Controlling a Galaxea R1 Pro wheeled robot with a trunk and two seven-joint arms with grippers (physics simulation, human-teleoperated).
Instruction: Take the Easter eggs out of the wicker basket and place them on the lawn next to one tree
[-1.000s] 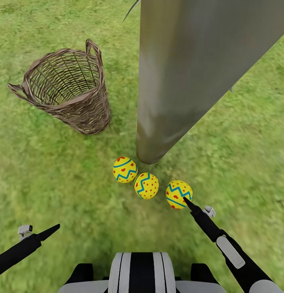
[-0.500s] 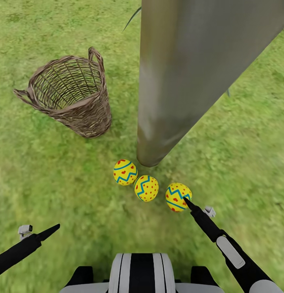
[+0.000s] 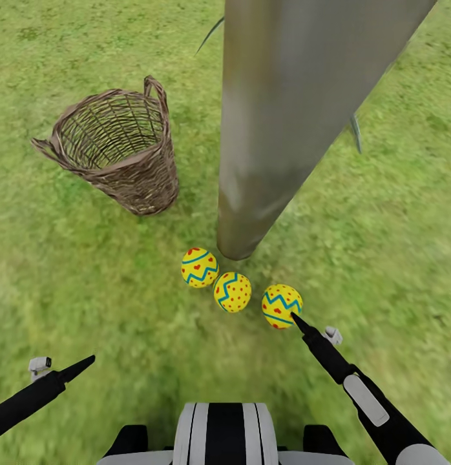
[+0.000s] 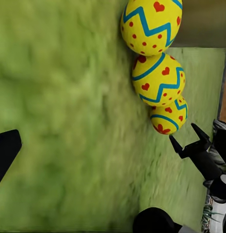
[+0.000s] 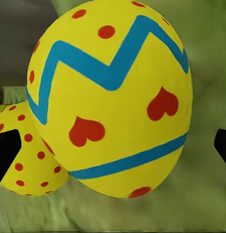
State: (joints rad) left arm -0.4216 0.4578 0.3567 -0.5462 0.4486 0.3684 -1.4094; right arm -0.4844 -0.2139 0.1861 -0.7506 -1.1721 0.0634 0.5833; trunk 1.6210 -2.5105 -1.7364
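Three yellow Easter eggs lie in a row on the lawn at the foot of the pale grey tree: the left egg, the middle egg and the right egg. My right gripper is open, with its tips just short of the right egg, which rests on the grass. The left wrist view shows the same row of eggs and the right gripper forked open. The wicker basket stands left of the trunk, and its inside shows only weave. My left gripper hangs open over the grass, holding nothing.
Grass stretches all around. The thick trunk rises close in front of me and hides the ground behind it. A thin dark leaf blade pokes out to the right of the trunk. My own base shows at the lower edge.
The whole head view has shifted a little, so the camera moved. The eggs and basket keep their places relative to each other.
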